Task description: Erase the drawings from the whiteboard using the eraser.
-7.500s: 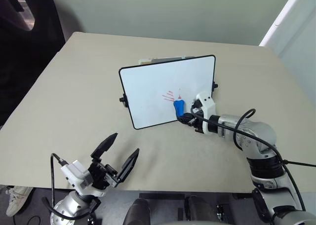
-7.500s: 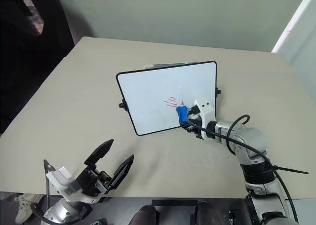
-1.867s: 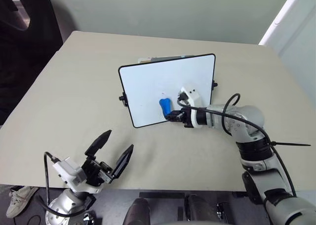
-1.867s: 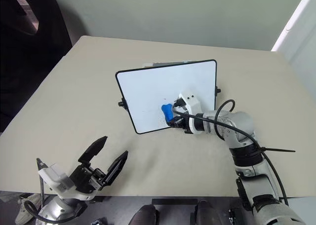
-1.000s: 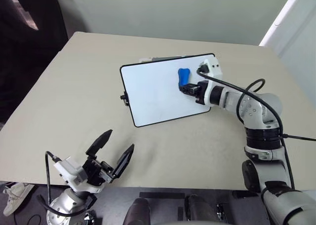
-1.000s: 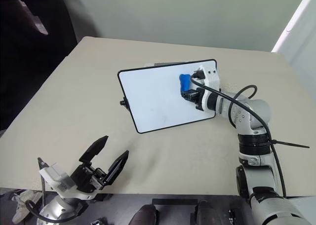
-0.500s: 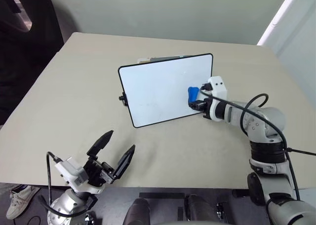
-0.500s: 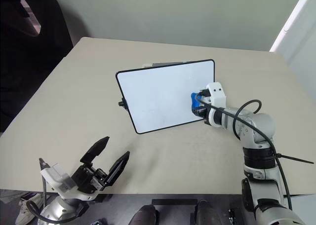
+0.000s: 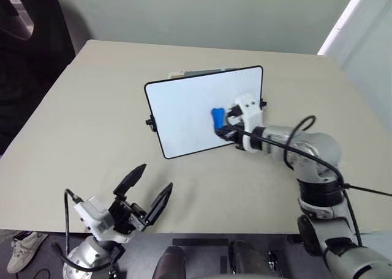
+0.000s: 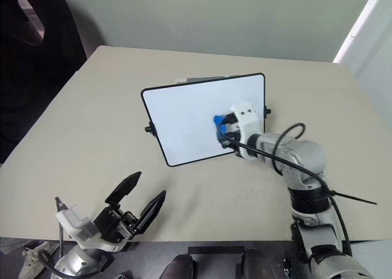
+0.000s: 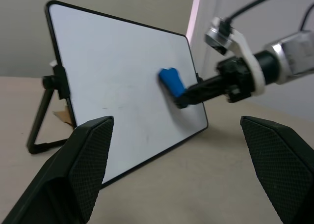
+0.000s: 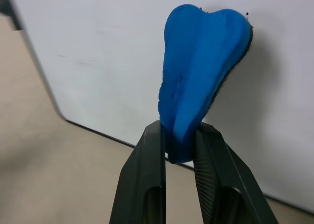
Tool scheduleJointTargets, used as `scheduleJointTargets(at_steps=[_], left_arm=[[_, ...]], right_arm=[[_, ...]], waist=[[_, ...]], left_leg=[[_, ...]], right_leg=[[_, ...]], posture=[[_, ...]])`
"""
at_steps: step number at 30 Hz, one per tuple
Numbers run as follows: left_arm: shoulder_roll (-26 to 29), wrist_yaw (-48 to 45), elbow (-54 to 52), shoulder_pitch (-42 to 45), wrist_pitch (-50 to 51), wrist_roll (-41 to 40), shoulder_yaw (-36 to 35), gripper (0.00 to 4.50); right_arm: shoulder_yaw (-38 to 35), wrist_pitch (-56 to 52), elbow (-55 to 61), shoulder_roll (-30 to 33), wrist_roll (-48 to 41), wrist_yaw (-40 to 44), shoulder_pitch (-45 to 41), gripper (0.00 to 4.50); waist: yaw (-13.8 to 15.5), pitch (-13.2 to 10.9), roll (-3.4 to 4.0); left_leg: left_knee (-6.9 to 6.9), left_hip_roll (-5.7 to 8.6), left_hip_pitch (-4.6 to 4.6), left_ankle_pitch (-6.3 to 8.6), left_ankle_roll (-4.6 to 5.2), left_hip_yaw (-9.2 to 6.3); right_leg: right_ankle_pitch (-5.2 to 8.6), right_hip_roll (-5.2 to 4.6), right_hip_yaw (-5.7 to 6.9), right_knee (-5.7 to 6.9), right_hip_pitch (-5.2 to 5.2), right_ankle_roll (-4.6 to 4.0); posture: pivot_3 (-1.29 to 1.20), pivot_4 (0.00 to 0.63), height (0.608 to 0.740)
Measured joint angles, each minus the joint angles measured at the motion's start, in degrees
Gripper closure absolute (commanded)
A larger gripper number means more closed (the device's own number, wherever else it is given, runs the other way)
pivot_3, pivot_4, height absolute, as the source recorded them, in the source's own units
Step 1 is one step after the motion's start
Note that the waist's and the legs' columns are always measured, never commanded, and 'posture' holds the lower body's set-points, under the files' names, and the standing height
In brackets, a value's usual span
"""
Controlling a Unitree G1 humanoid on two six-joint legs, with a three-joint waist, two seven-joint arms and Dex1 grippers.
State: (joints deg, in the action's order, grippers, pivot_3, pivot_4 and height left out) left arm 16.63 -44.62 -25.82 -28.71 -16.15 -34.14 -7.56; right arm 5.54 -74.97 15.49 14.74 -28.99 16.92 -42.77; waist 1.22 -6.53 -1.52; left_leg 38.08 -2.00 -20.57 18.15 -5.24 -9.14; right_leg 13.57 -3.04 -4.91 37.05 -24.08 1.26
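The whiteboard (image 9: 184, 107) stands tilted on its black stand near the table's middle. Its face is plain white with faint grey traces (image 12: 78, 62); the drawings are gone. My right gripper (image 9: 225, 130) is shut on the lower end of the blue eraser (image 9: 218, 116), whose upper end presses against the board just right of its middle. In the right wrist view the eraser (image 12: 201, 76) rises from between the two black fingers (image 12: 149, 184). My left gripper (image 9: 149, 189) hovers open near the table's front edge, well apart from the board, with nothing between its fingers.
The beige table (image 9: 92, 126) stretches wide around the board. A small pale object (image 9: 184, 74) peeks out behind the board's top edge. A dark chair (image 9: 24, 28) stands off the table's far left corner. A white panel (image 9: 361, 40) runs along the right.
My right gripper carried the eraser from the board's upper right down its right side, then left to near the middle. The red marks seen earlier are gone. The left gripper stayed put.
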Motion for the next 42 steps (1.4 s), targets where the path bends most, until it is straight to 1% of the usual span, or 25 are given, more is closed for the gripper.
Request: scheduleJointTargets(at_steps=[5, 9, 12, 17, 19, 21, 24, 26, 28, 30, 32, 34, 36, 39, 42], left_arm=[[-0.07, 0.11, -0.56, -0.50, -0.20, 0.54, 0.51, 0.00], [0.05, 0.30, -0.59, -0.09, -0.19, 0.48, 0.26, 0.00], [0.06, 0.32, -0.59, 0.03, -0.19, 0.47, -0.01, 0.00], [0.07, 0.34, -0.61, -0.01, -0.18, 0.47, -0.16, 0.00], [0.07, 0.31, -0.61, -0.01, -0.17, 0.49, -0.16, 0.00], [0.08, 0.24, -0.64, -0.07, -0.18, 0.50, -0.11, 0.00], [-0.02, 0.19, -0.78, -0.34, -0.22, 0.62, 0.43, 0.00], [-0.09, 0.18, -0.99, -0.61, -0.29, 0.74, 1.05, 0.00], [-0.13, 0.20, -1.23, -1.05, -0.42, 0.83, 1.19, 0.00], [-0.10, 0.30, -1.31, -1.19, -0.60, 0.82, 1.08, 0.00], [-0.01, 0.38, -1.33, -1.00, -0.67, 0.69, 0.97, 0.00], [0.05, 0.43, -1.33, -0.82, -0.72, 0.63, 0.93, 0.00], [0.06, 0.44, -1.32, -0.78, -0.73, 0.59, 0.93, 0.00], [0.06, 0.44, -1.33, -0.87, -0.74, 0.59, 0.95, 0.00], [0.06, 0.46, -1.33, -1.00, -0.74, 0.59, 1.01, 0.00]], right_arm=[[1.93, 0.86, -1.19, 0.44, 0.05, 1.01, -0.12, 3.89], [2.17, 1.30, -0.42, 4.63, 0.21, 2.19, 4.07, 3.89], [1.62, 1.80, -0.36, 6.37, 0.92, 2.15, 5.96, 3.89], [-4.11, 2.33, 1.20, 10.61, 1.15, 2.13, 8.97, 3.89], [-6.12, 2.06, 2.52, 11.33, 1.04, 2.13, 9.85, 3.89], [-8.24, 0.41, 5.88, 11.73, 0.13, 2.16, 11.39, 3.89], [-12.64, -4.78, 14.28, 12.43, -3.16, 2.40, 15.47, 3.89], [-16.85, -9.38, 20.20, 13.68, -5.77, 3.45, 18.69, 3.89], [-22.81, -14.10, 25.66, 15.88, -8.59, 5.26, 22.28, 3.89], [-28.89, -16.40, 29.06, 18.32, -10.86, 6.89, 26.67, 3.89], [-32.74, -17.11, 30.64, 19.77, -12.31, 7.59, 31.15, 3.89], [-33.97, -17.13, 31.01, 20.33, -12.45, 7.64, 33.80, 3.89], [-34.04, -17.12, 30.81, 20.69, -12.19, 7.60, 35.76, 3.89], [-33.64, -16.72, 29.29, 20.61, -11.25, 7.16, 36.59, 3.89], [-32.78, -15.47, 27.26, 20.43, -10.44, 6.76, 36.68, 3.08]], waist=[[0.76, 0.01, -0.01], [1.08, 0.04, -0.06], [1.03, 0.03, -0.05], [1.03, 0.03, -0.06], [0.97, 0.04, -0.06], [0.92, 0.04, -0.06], [0.91, 0.04, -0.06], [1.08, 0.04, -0.07], [1.26, 0.05, -0.08], [1.43, 0.06, -0.10], [1.40, 0.06, -0.10], [1.06, 0.05, -0.08], [0.67, 0.05, -0.08], [0.42, 0.06, -0.07], [0.43, 0.06, -0.05]], left_leg=[[0.09, 0.01, -0.33, -0.03, -0.07, 0.00], [0.16, 0.02, -0.44, -0.02, -0.15, 0.00], [0.18, 0.01, -0.43, -0.02, -0.17, 0.00], [0.28, 0.02, -0.43, -0.05, -0.18, 0.01], [0.29, 0.02, -0.44, -0.05, -0.17, 0.02], [0.27, 0.02, -0.48, -0.05, -0.17, 0.04], [0.26, 0.02, -0.49, -0.04, -0.17, 0.06], [0.28, 0.03, -0.49, -0.04, -0.17, 0.06], [0.29, 0.07, -0.53, -0.03, -0.15, 0.07], [0.29, 0.07, -0.52, -0.01, -0.12, 0.08], [0.23, 0.07, -0.50, 0.02, -0.07, 0.11], [0.23, 0.06, -0.37, 0.11, 0.10, 0.17], [0.23, 0.06, -0.32, 0.28, 0.53, 0.18], [0.23, 0.06, -0.32, 0.17, 0.72, 0.20], [0.22, 0.08, -0.35, 0.10, 0.85, 0.20]], right_leg=[[0.01, -0.01, -0.01, -0.04, -0.14, -0.03], [0.01, -0.01, -0.02, -0.05, -0.12, -0.03], [-0.05, -0.01, -0.02, -0.01, -0.12, 0.08], [-0.16, -0.01, -0.02, -0.01, -0.07, 0.26], [-0.17, -0.01, -0.02, 0.00, -0.07, 0.28], [-0.17, 0.00, -0.02, 0.03, -0.06, 0.29], [-0.13, 0.00, -0.02, 0.01, -0.06, 0.36], [-0.12, 0.00, -0.02, -0.06, -0.06, 0.36], [-0.09, 0.00, -0.04, -0.10, -0.05, 0.30], [-0.03, 0.00, -0.05, -0.10, 0.01, 0.21], [0.12, 0.00, -0.07, -0.09, 0.25, 0.28], [0.20, 0.00, -0.10, -0.03, 0.30, 0.41], [0.19, 0.00, -0.10, 0.06, 0.30, 0.46], [0.16, 0.01, -0.11, 0.08, 0.31, 0.52], [0.16, 0.01, -0.16, 0.09, 0.31, 0.51]], posture=[[0.00, 0.150, 0.740], [0.00, 0.150, 0.740], [0.00, 0.150, 0.740], [0.00, 0.150, 0.740], [0.00, 0.150, 0.740], [0.00, 0.150, 0.740], [0.00, 0.150, 0.740], [0.00, 0.150, 0.740], [0.00, 0.150, 0.740], [0.00, 0.150, 0.740], [0.00, 0.150, 0.740], [0.00, 0.150, 0.740], [0.00, 0.150, 0.740], [0.00, 0.150, 0.740], [0.00, 0.150, 0.740]])
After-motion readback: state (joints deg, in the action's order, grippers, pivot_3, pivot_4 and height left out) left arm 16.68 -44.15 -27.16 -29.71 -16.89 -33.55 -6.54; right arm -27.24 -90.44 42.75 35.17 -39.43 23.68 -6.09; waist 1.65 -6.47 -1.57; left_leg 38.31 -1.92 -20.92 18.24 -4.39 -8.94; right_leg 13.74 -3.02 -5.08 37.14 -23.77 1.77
